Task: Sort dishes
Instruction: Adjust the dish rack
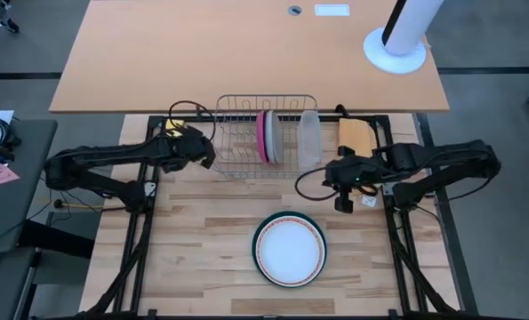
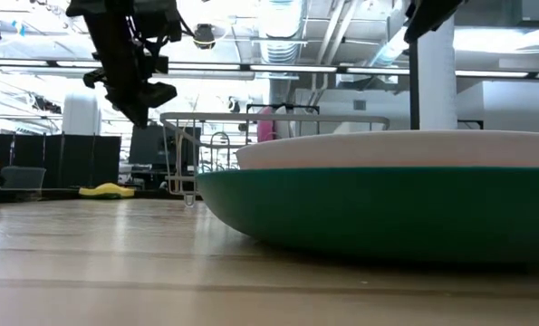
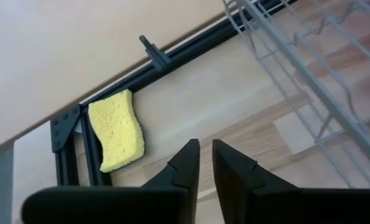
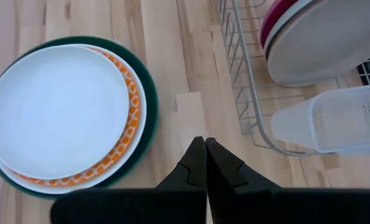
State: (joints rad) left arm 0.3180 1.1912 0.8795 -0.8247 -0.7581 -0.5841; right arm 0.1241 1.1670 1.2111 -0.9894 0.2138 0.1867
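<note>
Three round dinner plates lay stacked near the front middle of the pale wooden slatted table (image 1: 202, 267): a dark green plate (image 4: 148, 93) at the bottom, an orange-patterned plate (image 4: 125, 146) on it, and a plain white plate (image 1: 289, 249) on top. In the right wrist view the white plate sat shifted to one side of the stack, so a crescent of orange pattern and a wider rim of green showed. In the low view the green plate filled the foreground with a pale rim above it.

Three more plates stood on edge in the wire dish rack (image 1: 237, 142) at the back of the table: a magenta pink plate (image 1: 261, 135) and, right against it, a white plate and a pale grey plate (image 4: 334, 43). A clear plastic tub (image 1: 309, 138) leaned at the rack's right end, close beside the grey plate. A yellow sponge (image 3: 115, 130) lay flat on the table by the black frame rail, beyond the rack's left end.

The left gripper (image 3: 206, 163) hung above the table just left of the rack, near the sponge; its two dark fingers stood a narrow gap apart with nothing between them. The right gripper (image 4: 204, 163) hovered over bare wood between the plate stack and the rack's right front corner, its fingers pressed together and carrying nothing. Neither gripper touched a plate.
</note>
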